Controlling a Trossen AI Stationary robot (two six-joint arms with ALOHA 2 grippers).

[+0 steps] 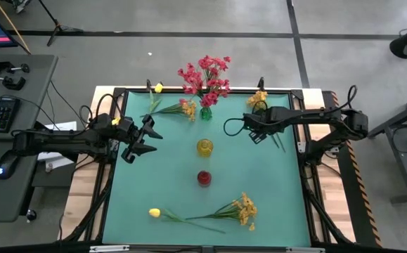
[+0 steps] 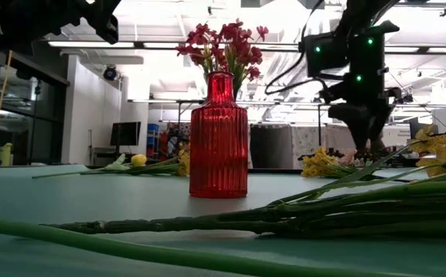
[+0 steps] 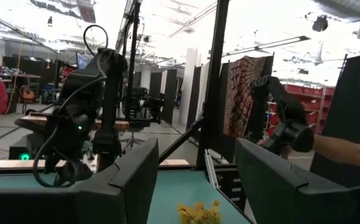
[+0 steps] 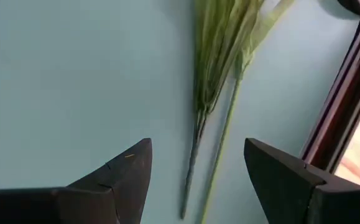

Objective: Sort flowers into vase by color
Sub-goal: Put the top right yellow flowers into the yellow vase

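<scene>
High view: three vases line up down the middle of the teal table (image 1: 259,190); the green vase (image 1: 206,112) at upper centre holds the pink-red flowers (image 1: 205,76), the yellow vase (image 1: 204,147) and red vase (image 1: 204,178) below it look empty. An orange-yellow bunch (image 1: 185,108) and a yellow tulip (image 1: 158,88) lie left of the green vase, another bunch (image 1: 245,209) and tulip (image 1: 154,212) at lower centre. The left claw (image 1: 141,143) hangs released at centre left; the right claw (image 1: 255,133) hovers at upper right over green stems (image 1: 278,141)

Low view: the red vase stands mid-frame, stems (image 2: 338,201) lying in front of it

Right wrist view: the right claw's fingers (image 4: 127,168) are spread apart above the stems (image 4: 214,68)
</scene>
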